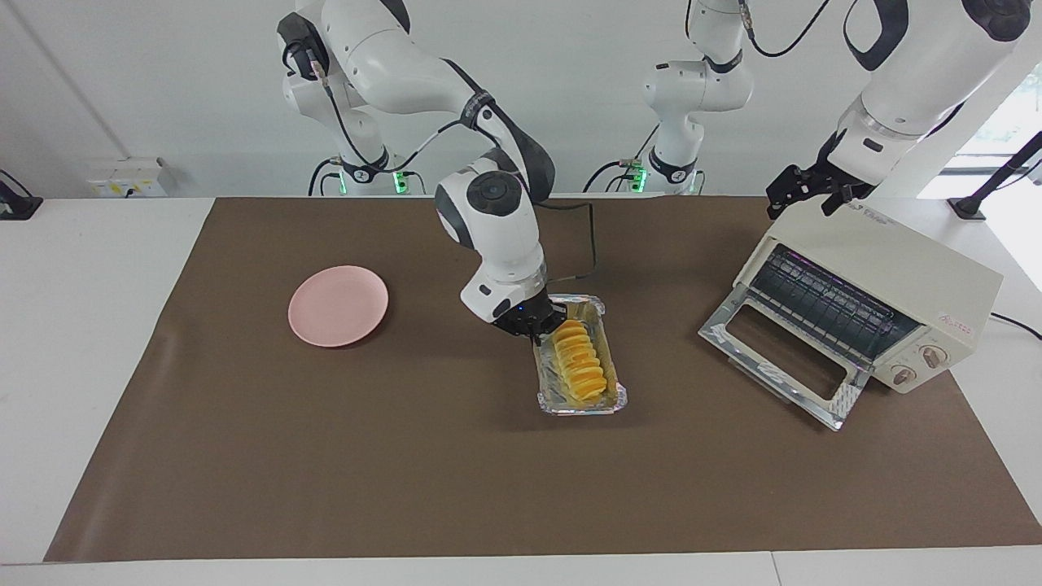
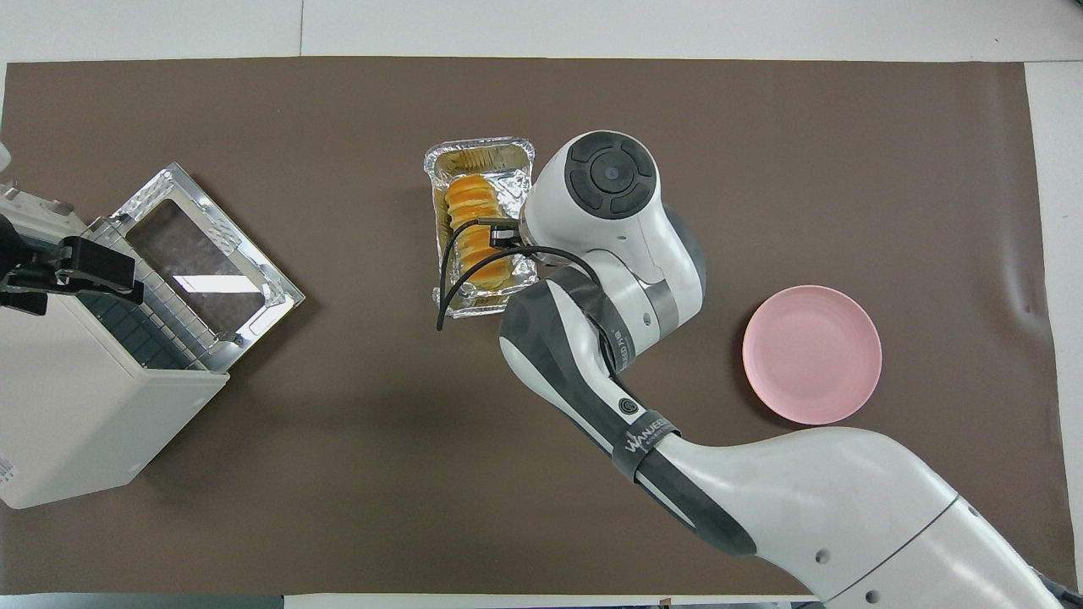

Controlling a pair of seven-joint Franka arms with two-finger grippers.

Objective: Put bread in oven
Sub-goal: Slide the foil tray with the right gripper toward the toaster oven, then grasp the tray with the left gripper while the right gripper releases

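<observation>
The yellow-orange ridged bread [image 1: 580, 362] lies in a crinkled silver foil tray [image 1: 582, 404] held up above the middle of the brown mat; it also shows in the overhead view [image 2: 470, 199]. My right gripper [image 1: 544, 324] is tilted down at the long side of the tray, beside the bread. My own wrist hides its fingertips from above. The cream-white oven [image 1: 895, 260] stands at the left arm's end of the table with its glass door [image 1: 781, 358] dropped open and the wire rack showing. My left gripper [image 1: 806, 195] is open at the oven's top rear edge.
A round pink plate [image 1: 338, 305] lies on the mat toward the right arm's end of the table. The brown mat [image 1: 407, 472] covers most of the white table. The oven's cable runs off the table's end.
</observation>
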